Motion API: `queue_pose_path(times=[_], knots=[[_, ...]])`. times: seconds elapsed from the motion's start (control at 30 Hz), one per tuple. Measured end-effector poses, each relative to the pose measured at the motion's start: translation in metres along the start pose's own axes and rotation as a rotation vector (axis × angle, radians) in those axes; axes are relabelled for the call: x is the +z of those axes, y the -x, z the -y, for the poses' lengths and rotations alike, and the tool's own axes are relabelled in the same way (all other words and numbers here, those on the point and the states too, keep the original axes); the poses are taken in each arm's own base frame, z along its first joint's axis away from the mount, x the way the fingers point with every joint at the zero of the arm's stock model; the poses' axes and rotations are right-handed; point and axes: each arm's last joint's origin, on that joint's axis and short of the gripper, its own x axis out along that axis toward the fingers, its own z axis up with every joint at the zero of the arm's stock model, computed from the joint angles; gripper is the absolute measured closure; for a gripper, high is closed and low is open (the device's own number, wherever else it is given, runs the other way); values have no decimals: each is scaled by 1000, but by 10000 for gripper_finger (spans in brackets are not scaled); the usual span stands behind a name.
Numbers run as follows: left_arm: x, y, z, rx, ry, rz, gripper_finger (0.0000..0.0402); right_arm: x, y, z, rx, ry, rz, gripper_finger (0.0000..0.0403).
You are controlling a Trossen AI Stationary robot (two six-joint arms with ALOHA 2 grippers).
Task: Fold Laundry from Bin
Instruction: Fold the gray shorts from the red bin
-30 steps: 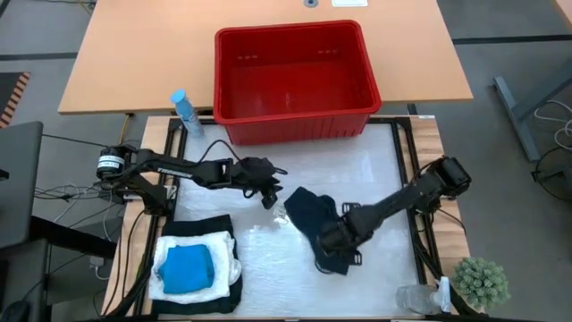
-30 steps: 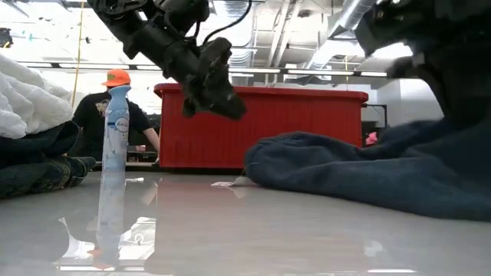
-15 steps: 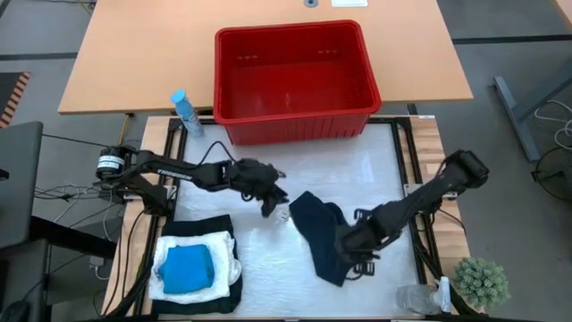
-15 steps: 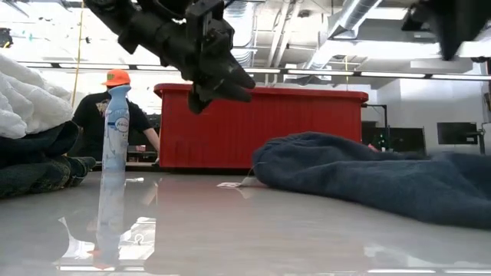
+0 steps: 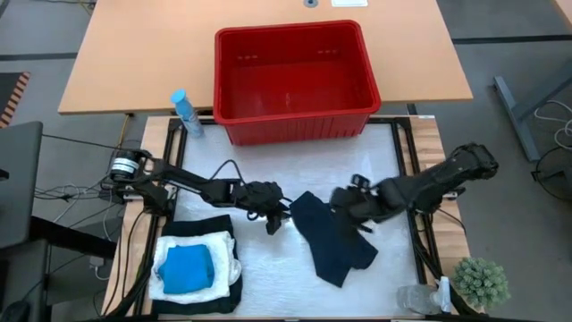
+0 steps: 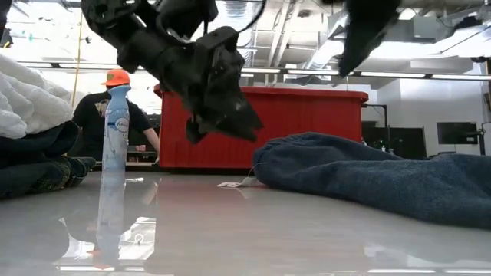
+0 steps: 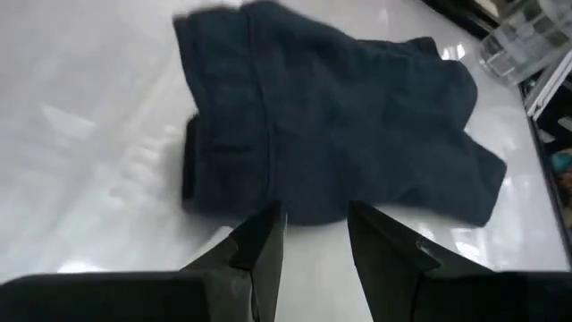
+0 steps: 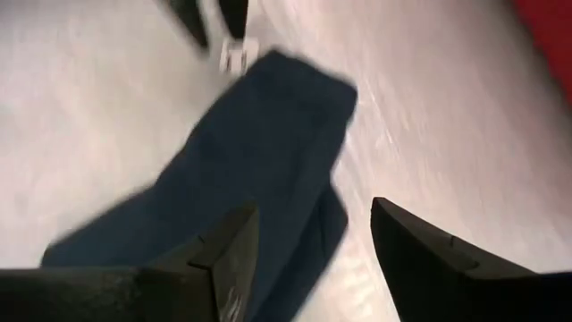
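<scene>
Dark garment [image 5: 332,240] flat, edge under the right fingers [image 5: 347,202], parted and empty; left fingers [image 5: 279,221] slightly apart, empty.

Lab or workshop: exposed ceiling ducts [image 6: 360,15], strip lights, person [image 6: 115,115] at far desk.

A plain red bin [image 5: 295,80] sits above a dark navy garment [image 5: 332,240] on the glossy white mat [image 5: 268,268]. Bright blue cloth [image 5: 186,268] tops crinkled white cloth [image 5: 228,259] and black cloth [image 5: 207,224].
</scene>
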Motion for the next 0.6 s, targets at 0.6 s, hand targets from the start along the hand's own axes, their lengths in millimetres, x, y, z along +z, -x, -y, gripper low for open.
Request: queue_pose_path(times=[0.6], knots=[[-12, -11, -8, 55, 115, -49, 285, -5, -115, 68, 204, 57, -228, 215]])
